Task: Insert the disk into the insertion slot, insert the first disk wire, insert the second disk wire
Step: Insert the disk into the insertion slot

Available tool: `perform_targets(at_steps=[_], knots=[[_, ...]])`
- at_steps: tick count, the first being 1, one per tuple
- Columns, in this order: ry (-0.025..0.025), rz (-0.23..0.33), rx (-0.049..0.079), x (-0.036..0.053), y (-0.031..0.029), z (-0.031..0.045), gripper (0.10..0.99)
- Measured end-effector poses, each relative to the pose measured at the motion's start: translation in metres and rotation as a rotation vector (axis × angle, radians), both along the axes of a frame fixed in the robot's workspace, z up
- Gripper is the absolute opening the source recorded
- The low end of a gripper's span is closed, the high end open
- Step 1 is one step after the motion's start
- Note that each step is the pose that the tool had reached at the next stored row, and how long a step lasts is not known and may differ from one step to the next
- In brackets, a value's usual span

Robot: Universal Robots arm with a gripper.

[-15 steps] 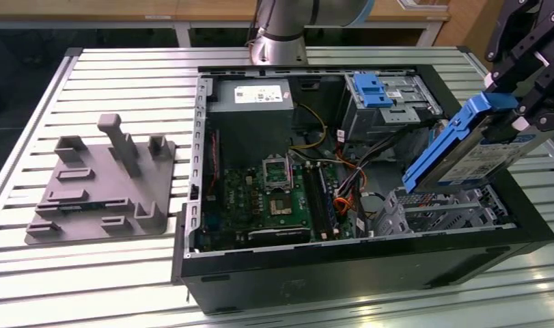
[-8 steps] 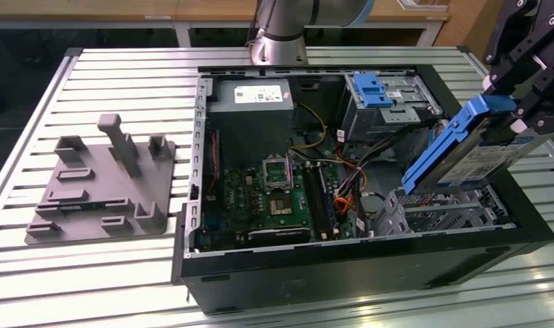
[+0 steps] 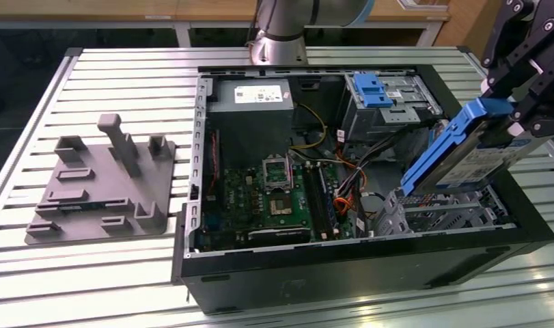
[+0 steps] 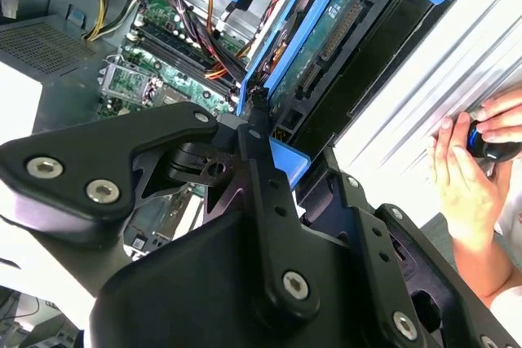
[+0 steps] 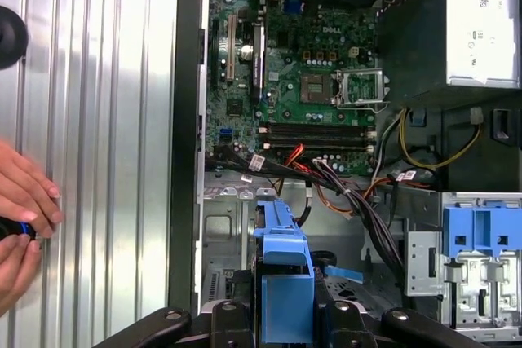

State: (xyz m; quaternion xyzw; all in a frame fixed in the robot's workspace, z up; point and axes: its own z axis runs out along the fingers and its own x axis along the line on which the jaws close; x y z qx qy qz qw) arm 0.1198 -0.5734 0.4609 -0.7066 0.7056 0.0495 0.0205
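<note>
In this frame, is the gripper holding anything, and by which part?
Yes. The gripper is shut on the disk, clamping the end tab of its blue carrier. The disk is tilted over the insertion slot.

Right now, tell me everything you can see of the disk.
The disk is a flat silver-grey drive with a white label, framed in a blue plastic carrier with an end tab. The second wrist view shows a green circuit board and dark connectors on its other face. It hangs tilted, the gripper shut on its upper end, lower end at the insertion slot, not yet seated.
</note>
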Motion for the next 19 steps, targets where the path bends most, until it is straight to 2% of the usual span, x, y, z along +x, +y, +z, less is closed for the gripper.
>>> perform_targets(at_steps=[19], knots=[[0.0000, 0.000, 0.000, 0.0001, -0.0016, -0.0077, 0.365]])
